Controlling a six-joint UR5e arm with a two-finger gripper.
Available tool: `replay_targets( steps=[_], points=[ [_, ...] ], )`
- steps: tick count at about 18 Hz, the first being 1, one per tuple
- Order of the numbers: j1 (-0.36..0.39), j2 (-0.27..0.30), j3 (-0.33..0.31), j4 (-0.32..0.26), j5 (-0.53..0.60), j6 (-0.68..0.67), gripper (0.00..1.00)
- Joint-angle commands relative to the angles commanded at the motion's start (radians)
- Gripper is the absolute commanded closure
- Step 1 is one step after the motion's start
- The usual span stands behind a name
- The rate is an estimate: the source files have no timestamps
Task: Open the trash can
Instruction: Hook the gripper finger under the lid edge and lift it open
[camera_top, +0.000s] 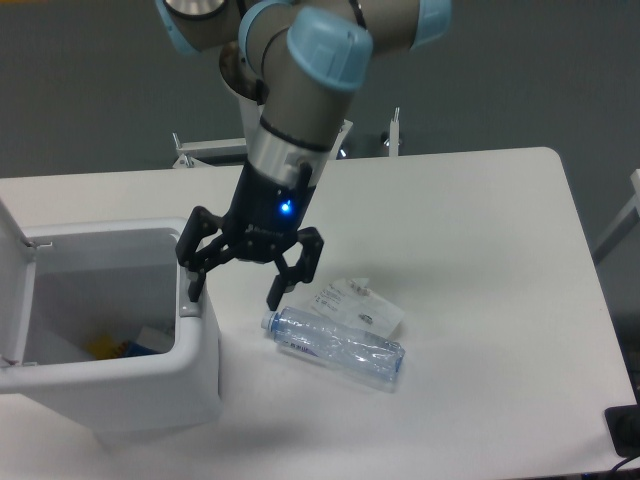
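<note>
The trash can (190, 375) is a white boxy bin at the left front of the table. Its lid (12, 290) stands swung up at the far left, and the inside is open to view, with a few items at the bottom. A small grey tab (188, 308) sits on the right rim. My gripper (236, 292) is open and empty, pointing down over the bin's right rim. Its left finger (193, 285) is right above the grey tab, and its right finger (277, 292) hangs outside the bin.
A crushed clear plastic bottle (335, 347) lies on the white table (480, 250) just right of the gripper. A crumpled white wrapper (358, 303) lies behind it. The table's right edge is at the far right, with a dark object (625, 430) at the corner.
</note>
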Motion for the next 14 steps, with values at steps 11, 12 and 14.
replay_targets(
  steps=[11,12,14],
  points=[
    [0.21,0.006,0.034,-0.038,0.345,0.329,0.0],
    [0.236,0.008,0.033,-0.067,0.346,0.397,0.0],
    [0.27,0.008,0.032,-0.127,0.347,0.51,0.0]
  ],
)
